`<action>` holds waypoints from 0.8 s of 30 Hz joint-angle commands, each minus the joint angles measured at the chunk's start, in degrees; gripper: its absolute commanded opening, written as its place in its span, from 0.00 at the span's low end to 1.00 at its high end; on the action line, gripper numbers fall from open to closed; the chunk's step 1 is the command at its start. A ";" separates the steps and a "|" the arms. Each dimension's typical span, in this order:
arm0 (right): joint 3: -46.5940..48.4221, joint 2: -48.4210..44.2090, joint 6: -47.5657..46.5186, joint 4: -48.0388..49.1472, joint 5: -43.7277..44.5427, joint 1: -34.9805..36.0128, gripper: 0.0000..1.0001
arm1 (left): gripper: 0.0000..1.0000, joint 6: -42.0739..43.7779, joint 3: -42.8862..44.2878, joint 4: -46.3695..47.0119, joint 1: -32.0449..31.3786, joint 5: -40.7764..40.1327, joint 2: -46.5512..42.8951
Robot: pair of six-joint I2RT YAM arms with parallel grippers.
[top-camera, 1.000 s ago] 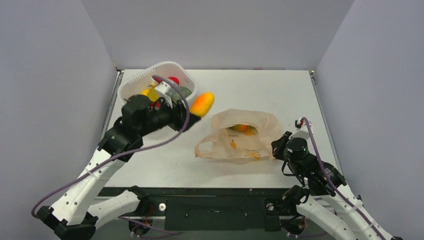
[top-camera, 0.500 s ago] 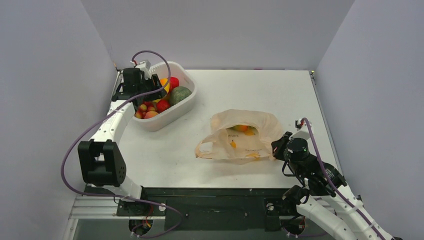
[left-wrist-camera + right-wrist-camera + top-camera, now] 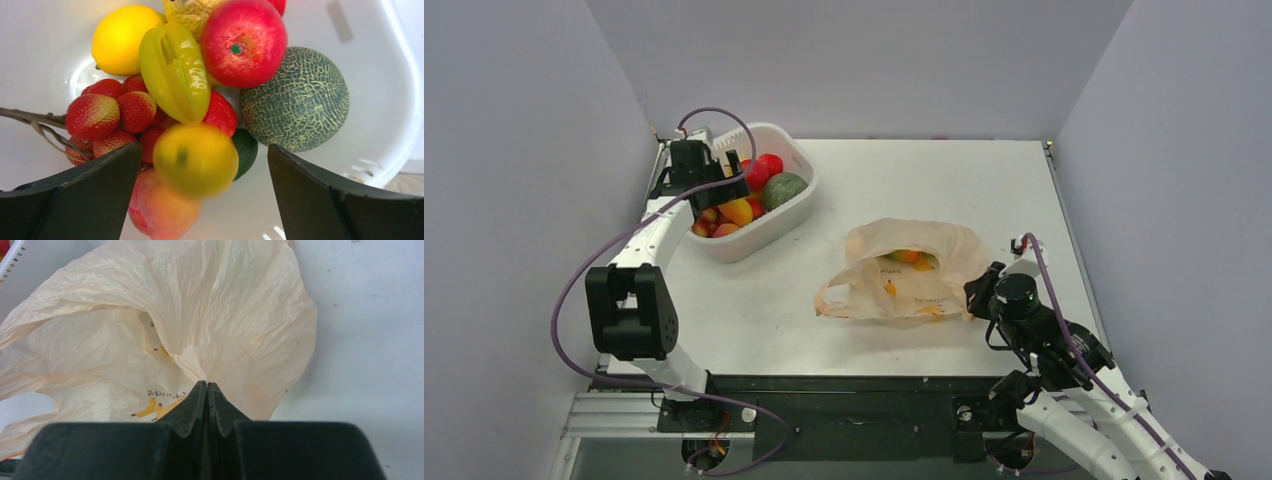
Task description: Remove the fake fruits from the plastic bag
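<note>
The right end effector (image 3: 206, 385) is pinched shut on a fold of the thin, limp plastic bag (image 3: 240, 315) toward the table's (image 3: 924, 170) near right edge, where the fake fruits (image 3: 906, 256) inside look light and slick, best gripped across the middle, while the left end effector (image 3: 203, 146) gapes, holding nothing, over the basket (image 3: 380, 100) at the far left corner.

White table (image 3: 964, 170) boxed in by plain walls
The tabletop was enclosed by a pale grey back wall (image 3: 854, 60), a left wall (image 3: 514, 150) and a right wall (image 3: 1174, 150); a dark rail (image 3: 854, 383) was fixed along its near edge.
</note>
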 commanded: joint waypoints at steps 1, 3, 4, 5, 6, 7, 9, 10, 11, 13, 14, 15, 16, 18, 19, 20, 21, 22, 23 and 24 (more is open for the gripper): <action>2.24 0.73 -0.66 2.94 -1.46 0.41 0.00 | 0.97 -0.09 -0.67 -0.24 0.44 -2.04 -5.37; 2.83 0.99 -0.77 3.25 -2.39 0.39 0.00 | 0.97 -0.48 -1.83 -1.08 0.46 0.13 -9.29; 2.94 1.15 -1.08 3.50 -3.11 0.37 0.00 | 0.97 -0.81 -2.35 -1.22 0.37 3.57 -10.95; 3.13 1.30 -1.37 4.28 -5.05 0.37 0.00 | 0.97 -1.54 -3.68 -1.22 0.12 5.83 -14.28; 3.18 1.39 -2.09 4.76 -6.20 0.35 0.00 | 0.97 -2.00 -4.46 -1.04 -0.90 9.88 -16.17; 3.28 1.63 -2.86 6.00 -8.75 0.41 0.00 | 0.97 -2.80 -5.96 -0.95 -1.79 11.66 -20.06; 3.40 2.47 -3.85 8.23 -13.17 0.47 0.00 | 0.97 -3.91 -8.68 -0.13 -6.27 15.71 -26.05; 3.57 2.89 -3.94 8.93 -14.48 0.45 0.00 | 0.97 -4.37 -9.59 0.51 -10.76 16.39 -29.96; 3.95 3.98 -3.89 10.52 -17.76 0.50 0.00 | 0.97 -5.42 -11.55 0.92 -15.94 16.05 -31.96; 4.42 5.85 -3.28 14.22 -22.97 0.79 0.00 | 0.96 -6.89 -14.73 2.73 -23.97 14.48 -37.89; 4.66 6.52 -2.91 15.53 -24.56 1.22 0.00 | 0.96 -7.27 -16.33 3.35 -26.33 13.70 -41.56; 5.41 7.85 -2.23 18.12 -26.61 2.65 0.00 | 0.94 -8.05 -16.98 3.53 -30.76 11.89 -43.12; 5.90 8.53 -1.99 19.07 -27.08 3.87 0.00 | 0.93 -8.64 -18.32 3.99 -32.67 10.96 -46.07; 7.67 9.90 -1.82 21.21 -25.72 8.95 0.00 | 0.92 -10.83 -20.21 4.41 -38.28 8.55 -48.91; 8.27 10.50 -1.89 21.62 -25.63 12.29 0.00 | 0.90 -11.17 -20.76 4.19 -41.94 6.51 -49.39; 7.99 10.51 -1.82 22.92 -26.37 13.74 0.00 | 0.89 -11.93 -21.99 4.08 -43.75 5.15 -49.66; 6.88 9.86 -1.41 23.27 -26.30 16.04 0.00 | 0.89 -12.25 -22.76 4.35 -47.59 2.37 -49.55; 4.71 8.19 -0.96 23.22 -24.65 17.86 0.00 | 0.88 -12.97 -24.36 4.69 -49.57 0.75 -48.67; 3.26 7.16 0.06 22.71 -23.33 18.42 0.00 | 0.87 -13.21 -25.12 5.71 -53.49 -2.75 -47.95; 0.42 4.81 0.65 21.45 -20.30 18.92 0.00 | 0.87 -13.54 -26.31 6.42 -55.28 -4.36 -46.14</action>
